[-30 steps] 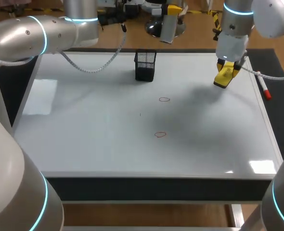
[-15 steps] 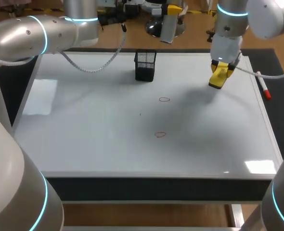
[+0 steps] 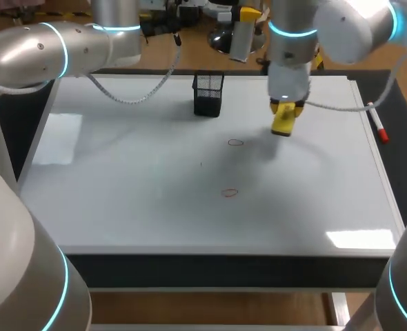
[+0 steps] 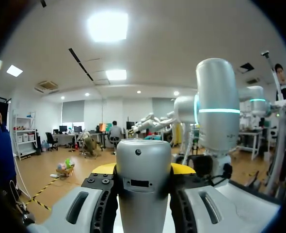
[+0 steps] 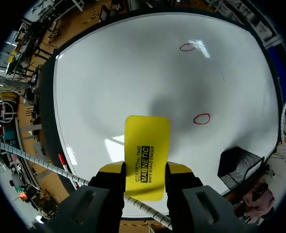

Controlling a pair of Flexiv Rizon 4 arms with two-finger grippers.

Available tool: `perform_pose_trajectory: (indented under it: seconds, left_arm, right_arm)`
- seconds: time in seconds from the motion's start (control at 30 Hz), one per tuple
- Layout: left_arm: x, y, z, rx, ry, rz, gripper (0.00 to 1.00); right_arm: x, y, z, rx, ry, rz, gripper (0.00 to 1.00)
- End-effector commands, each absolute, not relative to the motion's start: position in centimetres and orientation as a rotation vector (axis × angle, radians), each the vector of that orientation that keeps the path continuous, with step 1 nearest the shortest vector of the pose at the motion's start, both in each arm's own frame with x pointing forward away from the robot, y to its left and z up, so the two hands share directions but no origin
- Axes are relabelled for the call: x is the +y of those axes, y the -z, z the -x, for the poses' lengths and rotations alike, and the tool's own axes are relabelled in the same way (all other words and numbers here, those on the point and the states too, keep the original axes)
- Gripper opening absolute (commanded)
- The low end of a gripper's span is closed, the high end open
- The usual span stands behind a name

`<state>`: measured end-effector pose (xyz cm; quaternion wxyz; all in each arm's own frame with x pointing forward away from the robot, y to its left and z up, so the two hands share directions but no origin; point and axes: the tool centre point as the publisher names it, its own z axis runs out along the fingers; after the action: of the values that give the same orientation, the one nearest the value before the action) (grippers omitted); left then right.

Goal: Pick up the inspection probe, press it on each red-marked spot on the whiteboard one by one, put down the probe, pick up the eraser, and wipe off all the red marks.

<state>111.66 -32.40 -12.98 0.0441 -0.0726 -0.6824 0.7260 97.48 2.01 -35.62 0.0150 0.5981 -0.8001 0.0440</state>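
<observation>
Left hand (image 4: 143, 168) partly hidden by grey cylinder (image 4: 143, 194), eraser (image 5: 147, 138) end covered inside right hand (image 5: 145, 170).

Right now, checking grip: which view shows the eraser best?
Right wrist view: the eraser shows its broad face, clamped in the right tool. Head view shows it small, from above; left wrist view misses it.

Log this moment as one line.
right end effector: shut on eraser | eraser: over whiteboard | red marks: two, unwiped
</observation>
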Motion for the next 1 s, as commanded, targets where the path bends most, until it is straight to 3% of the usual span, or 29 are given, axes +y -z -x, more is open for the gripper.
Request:
perform_pose_trajectory:
  seconds: [0.03,0.6,1.0]
  left_arm:
    - [-32.4,12.9,-111.8,-2.084,-2.216,0.223,0.00]
    - [-32.4,12.9,-111.8,-2.084,-2.216,0.223,0.00]
    - [-32.4,12.9,-111.8,-2.084,-2.216,0.223,0.00]
  right_arm:
    - [4.5,36.0,-97.0,-2.425,-0.176,-1.883,0.00]
    - [12.8,38.9,-96.6,-2.206,-0.105,-2.151,0.00]
    - [16.0,40.2,-96.2,-2.168,-0.066,-2.224,0.00]
